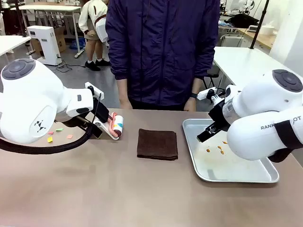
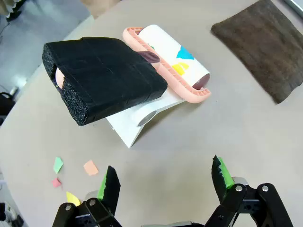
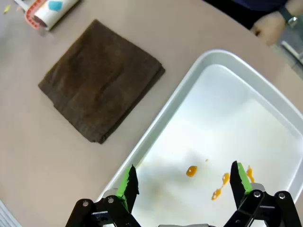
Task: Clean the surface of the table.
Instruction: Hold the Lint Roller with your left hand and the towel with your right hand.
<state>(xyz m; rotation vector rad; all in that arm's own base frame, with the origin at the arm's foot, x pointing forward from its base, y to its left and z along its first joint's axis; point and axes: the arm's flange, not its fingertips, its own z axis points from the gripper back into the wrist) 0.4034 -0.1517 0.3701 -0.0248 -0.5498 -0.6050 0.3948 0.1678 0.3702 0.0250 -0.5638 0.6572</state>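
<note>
The brownish table (image 1: 118,189) carries a lint roller (image 2: 175,56) with a pink frame, a white stand and a black foam handle (image 2: 104,78). My left gripper (image 2: 165,177) hovers open just in front of it, holding nothing. Small coloured paper scraps (image 2: 90,167) lie on the table beside the left fingers (image 2: 111,182). My right gripper (image 3: 183,178) hangs open and empty over the near part of the silver tray (image 3: 265,109), above orange stains (image 3: 191,170). A folded brown cloth (image 1: 157,143) lies flat between roller and tray.
A person in a dark jacket stands at the far edge, with a hand (image 3: 272,26) resting near the tray's far corner. Paper scraps (image 1: 49,139) lie under the left arm. The front half of the table is bare.
</note>
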